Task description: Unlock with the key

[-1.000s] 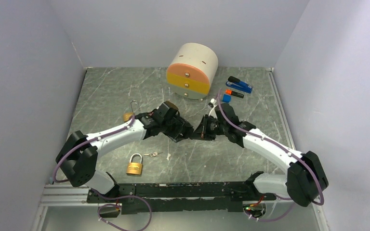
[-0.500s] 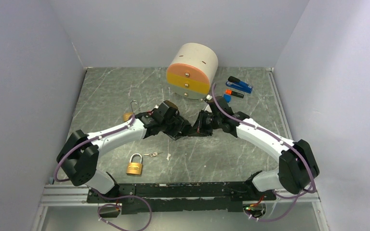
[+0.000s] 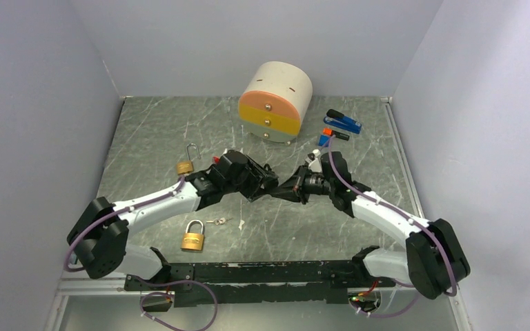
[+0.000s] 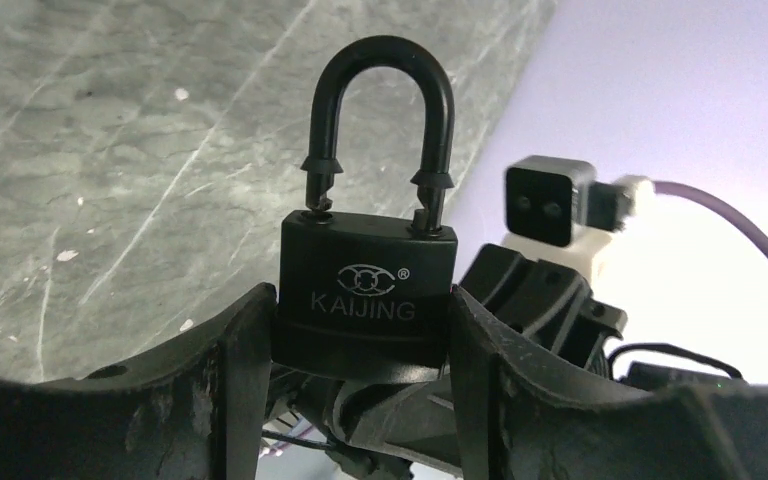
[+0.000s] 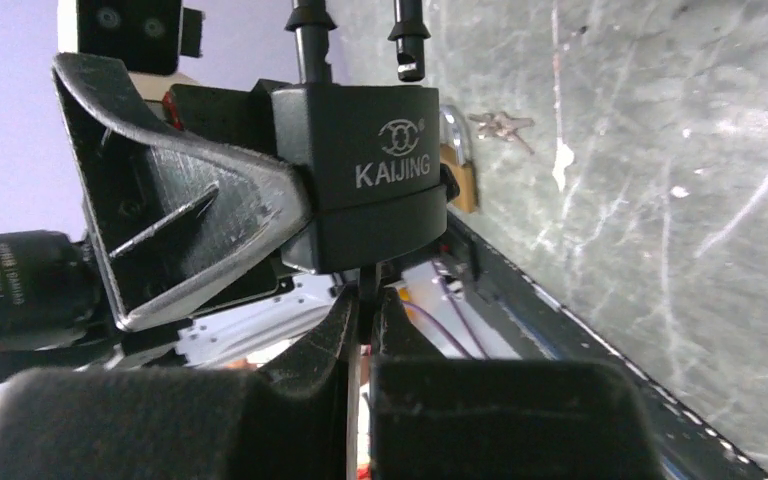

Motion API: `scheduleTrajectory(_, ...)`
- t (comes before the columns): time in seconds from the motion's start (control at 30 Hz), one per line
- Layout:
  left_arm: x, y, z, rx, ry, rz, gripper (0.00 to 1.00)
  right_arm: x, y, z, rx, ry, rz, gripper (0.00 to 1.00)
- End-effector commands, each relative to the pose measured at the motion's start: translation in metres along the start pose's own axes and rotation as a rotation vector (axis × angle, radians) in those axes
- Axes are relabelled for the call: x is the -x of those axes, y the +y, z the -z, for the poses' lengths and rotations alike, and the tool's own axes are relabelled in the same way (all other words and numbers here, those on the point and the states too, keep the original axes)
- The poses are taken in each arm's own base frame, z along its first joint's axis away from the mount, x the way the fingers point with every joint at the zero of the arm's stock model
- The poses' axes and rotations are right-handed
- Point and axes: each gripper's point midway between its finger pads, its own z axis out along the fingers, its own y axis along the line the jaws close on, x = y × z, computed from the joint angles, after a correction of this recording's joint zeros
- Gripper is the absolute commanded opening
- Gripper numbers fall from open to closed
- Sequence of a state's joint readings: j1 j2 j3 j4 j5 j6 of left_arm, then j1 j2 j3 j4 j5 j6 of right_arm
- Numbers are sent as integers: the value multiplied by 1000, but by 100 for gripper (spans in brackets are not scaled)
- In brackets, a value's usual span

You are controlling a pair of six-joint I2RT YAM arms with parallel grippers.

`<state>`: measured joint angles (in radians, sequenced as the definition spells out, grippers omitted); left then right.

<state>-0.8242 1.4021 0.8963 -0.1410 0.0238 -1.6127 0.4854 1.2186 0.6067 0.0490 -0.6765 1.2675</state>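
Overhead view: the 2 arms meet nose to nose over the middle of the marble-pattern table (image 3: 152, 131). What they hold is hidden between them in this view.

Left wrist view: the left gripper (image 4: 360, 345) has its jaws set wide, clamped on both flanks of a black padlock (image 4: 368, 300) held upright above the table. The body is stamped "KAIJING" under a 3-ring emblem with an ® mark. The shackle (image 4: 385, 60) stands up.

Right wrist view only:
- The same stamp reads on the padlock body.
- 1 shackle leg ends just above the body top; the other enters it.
- The right gripper (image 5: 367, 318) is pinched narrow on a thin key (image 5: 367, 282).
- The key's stem meets the underside of the padlock.

The overhead view also shows items apart from the arms:
- 1 brass padlock (image 3: 192, 238) near the front rail, with a small key bunch (image 3: 217, 221) just beside it.
- A 2nd brass padlock (image 3: 185, 165) beside the left arm, its shackle raised.
- A round drawer unit (image 3: 276, 102) at the back.
- A blue stapler (image 3: 344, 123) to its right.

No writing on these can be read.
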Motion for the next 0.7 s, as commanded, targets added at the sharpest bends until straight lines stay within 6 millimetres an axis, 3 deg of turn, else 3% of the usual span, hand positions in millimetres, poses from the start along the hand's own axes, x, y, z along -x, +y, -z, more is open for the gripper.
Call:
scheduleTrajectory(0.0,-33,-76,43,-346,98,-140,3,-4,63,20,269,27,-68,0)
scheduleTrajectory(0.17,-30,-87,51,-432,66,-190,3,-6,62,24,254,24,-63,0)
scheduleTrajectory(0.27,-23,-87,52,-445,17,-251,3,4,45,25,117,-37,66,37)
scheduleTrajectory(0.33,-16,-86,51,-435,-29,-301,3,13,36,34,43,-114,184,53)
scheduleTrajectory(0.47,-20,-107,60,-555,-43,-439,3,32,29,59,-15,-241,346,57)
scheduleTrajectory(0.57,-35,-127,73,-692,-15,-638,2,38,37,78,-11,-322,427,63)
scheduleTrajectory(0.67,-49,-133,79,-726,50,-769,3,42,51,99,5,-425,500,67)
